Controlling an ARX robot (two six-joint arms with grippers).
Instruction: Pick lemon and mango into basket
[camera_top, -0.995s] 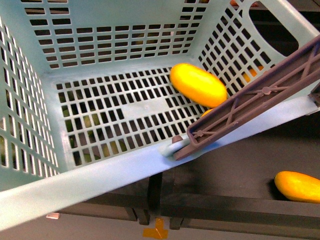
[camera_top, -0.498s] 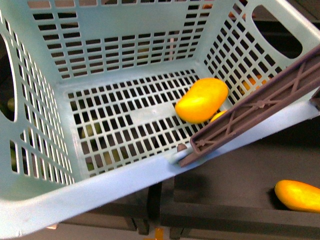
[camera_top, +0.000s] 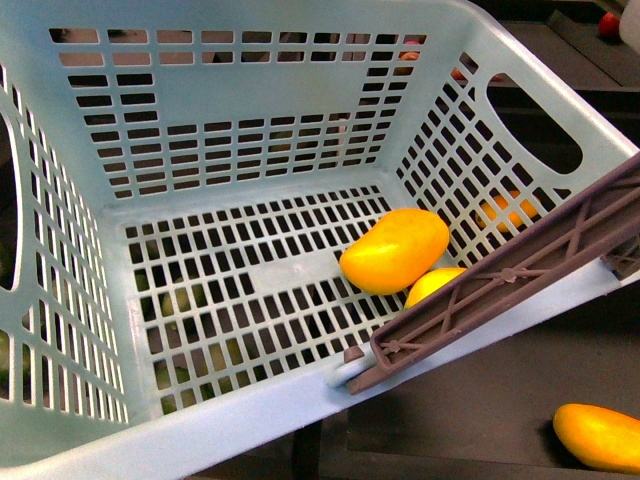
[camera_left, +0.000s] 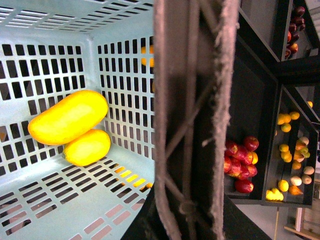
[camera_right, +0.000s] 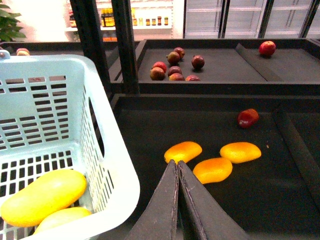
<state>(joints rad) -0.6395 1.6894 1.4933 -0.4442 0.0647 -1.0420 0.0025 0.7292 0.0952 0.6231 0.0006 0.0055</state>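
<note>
Currently the basket (camera_top: 250, 420) sits tilted in the front view, with its open top toward the camera. The mango (camera_top: 395, 250) lies on the slotted floor, in the corner toward the robot's right and close to the side wall. The lemon (camera_top: 432, 284) lies just beside it on the near side, touching it. The brown-grey finger of the left gripper crosses in front and hides part of the lemon. Both fruits are inside the basket.

Left wrist view agrees: mango and lemon are pressed together by the slotted wall. The gripper finger fills the middle of that view, very close to the lens.

Left gripper: its finger lies across the basket's rim; whether it grips the rim cannot be told.

Right gripper (camera_right: 176, 164): fingers pressed together, nothing between them. It hangs outside the basket, beside the rim, over a dark tray (camera_right: 280, 200). Ahead of the fingertips on that tray lie three loose yellow-orange fruits (camera_right: 212, 170), near one another, and a red fruit (camera_right: 248, 117) further off.

One more yellow-orange fruit (camera_top: 600, 437) shows at the lower right of the front view, outside the basket. An orange shape shows through the slots of the basket's right wall; I cannot tell what it is.
</note>
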